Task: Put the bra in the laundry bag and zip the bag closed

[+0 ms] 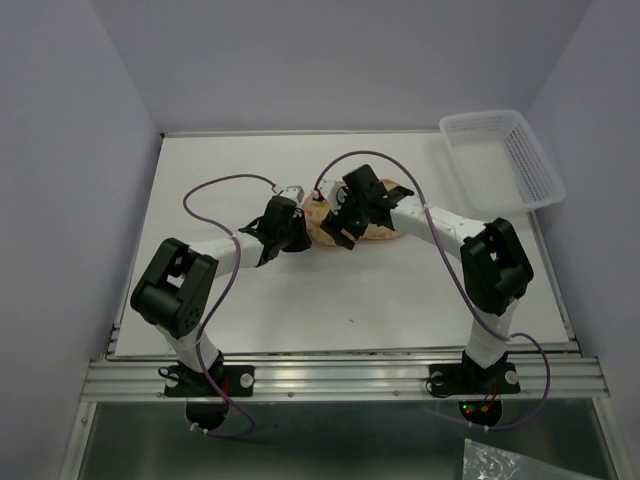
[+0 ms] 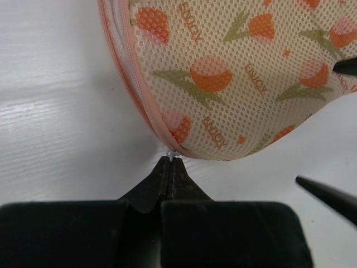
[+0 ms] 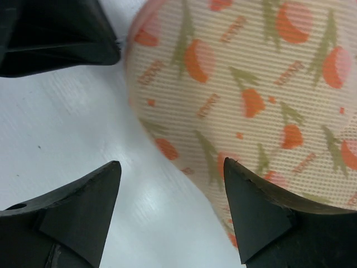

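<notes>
Peach mesh bag [image 2: 234, 72], tulip-printed and domed, is laid mid-table [image 2: 56, 111] between both grippers. Bra is not seen and is presumed inside. Zip [image 2: 134, 72] is traced along the pink edge to a white tab [image 2: 169, 152], pinched in the closed left gripper [image 2: 170, 163]. Right gripper [image 3: 172, 164] is spread open astride the bag's rim, gripping nothing. Step judged: zipping, near done; next, the tab is to be drawn home. The zip's far run is cut off.

Orange print on laundry bag [image 2: 234, 106]: "ENJOY".
</notes>
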Available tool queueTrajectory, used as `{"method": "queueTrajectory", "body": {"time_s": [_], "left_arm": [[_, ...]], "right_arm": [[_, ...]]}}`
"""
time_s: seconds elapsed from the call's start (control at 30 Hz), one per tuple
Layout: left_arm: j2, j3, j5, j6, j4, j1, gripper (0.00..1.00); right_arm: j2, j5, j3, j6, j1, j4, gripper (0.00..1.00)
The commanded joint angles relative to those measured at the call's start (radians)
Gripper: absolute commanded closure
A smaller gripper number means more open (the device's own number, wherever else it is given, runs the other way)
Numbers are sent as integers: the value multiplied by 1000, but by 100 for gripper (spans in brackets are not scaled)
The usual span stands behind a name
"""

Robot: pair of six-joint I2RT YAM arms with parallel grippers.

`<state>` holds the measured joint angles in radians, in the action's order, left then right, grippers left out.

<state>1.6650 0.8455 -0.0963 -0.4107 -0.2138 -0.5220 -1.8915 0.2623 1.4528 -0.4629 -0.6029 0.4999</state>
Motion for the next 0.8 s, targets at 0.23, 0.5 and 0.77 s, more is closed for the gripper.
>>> {"method": "queueTrajectory", "body": {"time_s": [0.23, 0.5, 0.77], "left_arm": [[-85, -8, -97, -109, -2, -33, 100], [-140, -37, -247, -119, -33, -35, 100], [-171, -56, -292, -112, -13, -36, 100]], "right_arm": [[180, -170, -336, 29, -172, -480, 36], [146, -204, -393, 33, -172, -630, 35], [140, -255, -465, 33, -172, -799, 56]]}}
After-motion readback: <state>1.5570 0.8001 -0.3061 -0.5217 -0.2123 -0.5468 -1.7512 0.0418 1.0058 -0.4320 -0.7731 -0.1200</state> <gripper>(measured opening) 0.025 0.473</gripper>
